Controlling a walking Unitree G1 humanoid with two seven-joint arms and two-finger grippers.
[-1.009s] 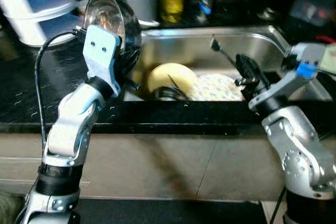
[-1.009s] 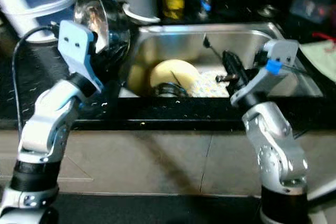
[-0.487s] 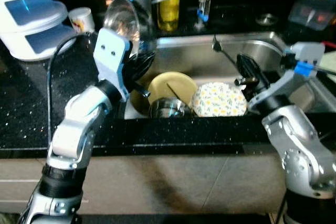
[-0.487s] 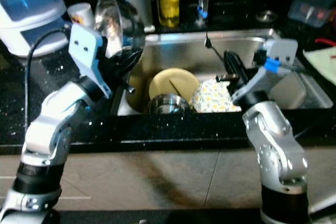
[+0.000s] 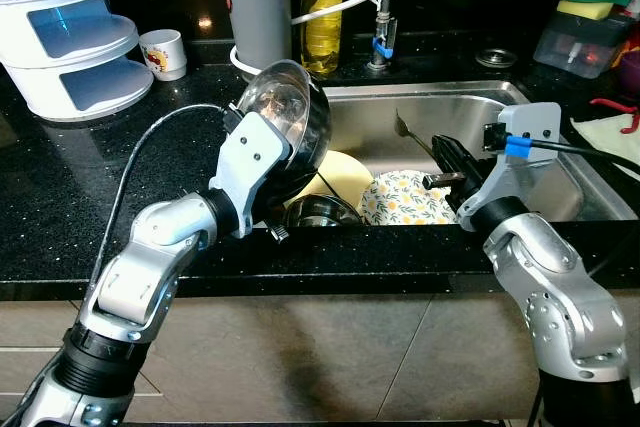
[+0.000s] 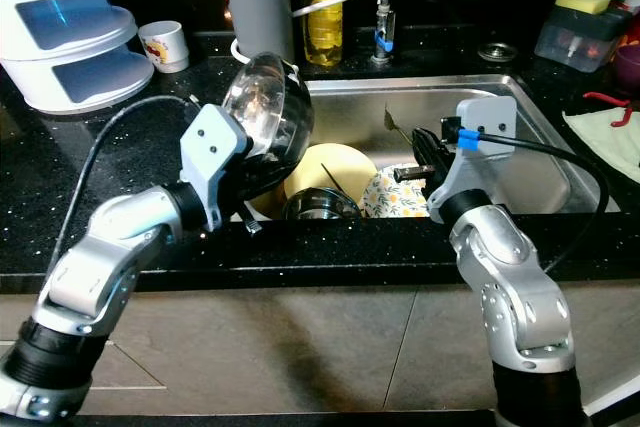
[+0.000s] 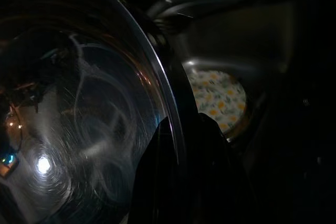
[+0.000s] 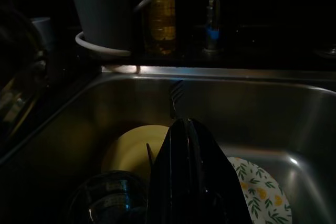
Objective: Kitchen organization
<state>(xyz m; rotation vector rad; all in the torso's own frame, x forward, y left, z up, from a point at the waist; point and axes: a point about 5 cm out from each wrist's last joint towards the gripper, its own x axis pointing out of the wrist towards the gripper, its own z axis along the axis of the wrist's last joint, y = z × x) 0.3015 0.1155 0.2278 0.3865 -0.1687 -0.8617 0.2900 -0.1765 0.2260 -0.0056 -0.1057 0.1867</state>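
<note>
Over sink [image 5: 520, 117], pincer-held steel bowl [image 5: 290, 127]

Yellow plate [image 5: 338, 175], floral plate [image 5: 410, 197] and small bowl [image 5: 320, 212] crowd the sink's [image 5: 455, 107] left floor.

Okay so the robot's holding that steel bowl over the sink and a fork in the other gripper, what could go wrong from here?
The left gripper pinches only the rim of the tilted steel bowl, so it might slip and drop onto the yellow plate and small steel bowl below. The right gripper holds the fork by its handle end above the floral plate; a loose grip could let it fall and chip that plate.
</note>
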